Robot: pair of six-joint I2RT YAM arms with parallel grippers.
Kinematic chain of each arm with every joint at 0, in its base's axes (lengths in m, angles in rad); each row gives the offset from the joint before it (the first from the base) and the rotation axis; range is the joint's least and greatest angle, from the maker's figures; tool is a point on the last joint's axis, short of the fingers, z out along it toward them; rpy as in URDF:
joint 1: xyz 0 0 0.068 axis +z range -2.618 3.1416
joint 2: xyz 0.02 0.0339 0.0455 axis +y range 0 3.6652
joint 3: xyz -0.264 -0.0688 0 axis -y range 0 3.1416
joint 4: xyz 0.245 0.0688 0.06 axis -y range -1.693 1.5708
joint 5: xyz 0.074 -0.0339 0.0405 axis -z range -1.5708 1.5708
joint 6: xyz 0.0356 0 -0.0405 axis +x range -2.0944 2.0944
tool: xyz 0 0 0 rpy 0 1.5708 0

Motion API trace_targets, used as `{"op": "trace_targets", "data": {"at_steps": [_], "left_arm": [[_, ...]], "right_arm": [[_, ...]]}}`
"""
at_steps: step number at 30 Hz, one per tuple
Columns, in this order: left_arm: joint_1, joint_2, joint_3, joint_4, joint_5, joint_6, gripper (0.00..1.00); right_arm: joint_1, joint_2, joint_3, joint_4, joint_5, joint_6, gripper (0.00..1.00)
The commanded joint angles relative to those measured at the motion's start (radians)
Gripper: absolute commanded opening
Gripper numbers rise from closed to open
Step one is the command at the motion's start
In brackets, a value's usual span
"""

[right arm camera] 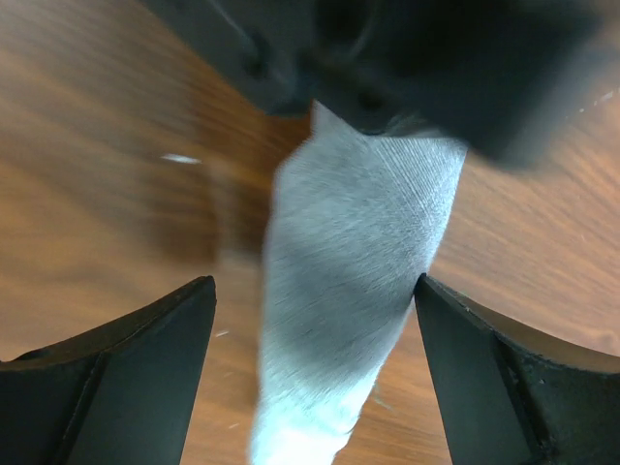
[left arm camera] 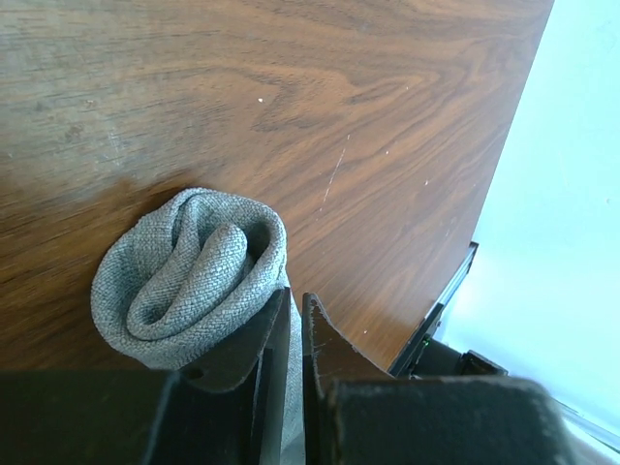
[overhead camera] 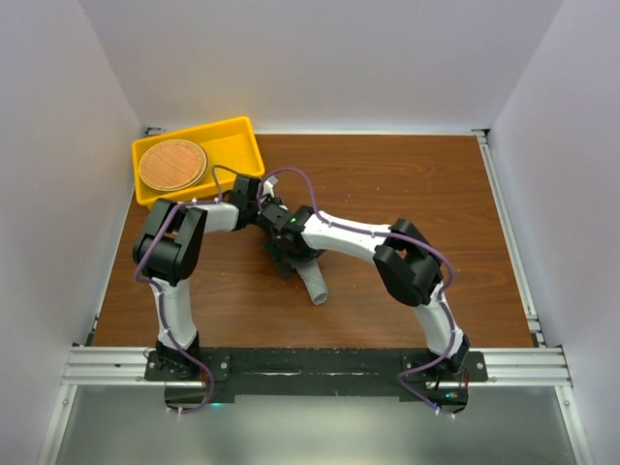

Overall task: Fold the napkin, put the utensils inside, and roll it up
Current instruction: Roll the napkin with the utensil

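Recording the napkin (overhead camera: 314, 283) lying rolled at the centre of the bench (overhead camera: 407, 184). Noting left gripper (left arm camera: 295, 300) nearly pressed together, pinching the roll's end — right gripper (right arm camera: 315, 286) spread wide astride it. Recommending a firm pinch while lifting the right clear

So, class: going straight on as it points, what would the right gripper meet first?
The right gripper would probably meet the napkin roll between its open jaws first, then the left gripper pinching its far end; depth is blurred.
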Motion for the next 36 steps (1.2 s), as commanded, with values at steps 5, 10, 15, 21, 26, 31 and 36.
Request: {"op": "trace_targets", "data": {"at_steps": [5, 10, 15, 21, 26, 31, 36], "left_arm": [[0.009, 0.031, 0.037, -0.044, -0.015, 0.025, 0.14], [0.013, 0.023, 0.058, -0.11, -0.013, 0.052, 0.19], [0.05, -0.046, 0.098, -0.192, -0.075, 0.134, 0.37], [0.105, -0.19, 0.114, -0.245, -0.179, 0.197, 0.54], [0.112, -0.302, 0.131, -0.298, -0.277, 0.229, 0.59], [0.11, -0.328, 0.115, -0.321, -0.238, 0.228, 0.57], [0.087, -0.357, -0.014, -0.25, -0.171, 0.169, 0.44]], "right_arm": [[0.033, 0.034, 0.028, -0.066, 0.194, -0.002, 0.82], [0.018, 0.021, -0.018, -0.026, 0.15, 0.018, 0.4], [-0.04, -0.049, -0.133, 0.097, -0.009, 0.064, 0.26], [-0.141, -0.149, -0.283, 0.26, -0.247, 0.144, 0.26], [-0.23, -0.187, -0.371, 0.414, -0.393, 0.299, 0.25], [-0.243, -0.172, -0.408, 0.503, -0.441, 0.434, 0.31], [-0.24, -0.167, -0.445, 0.534, -0.419, 0.483, 0.45]]}}
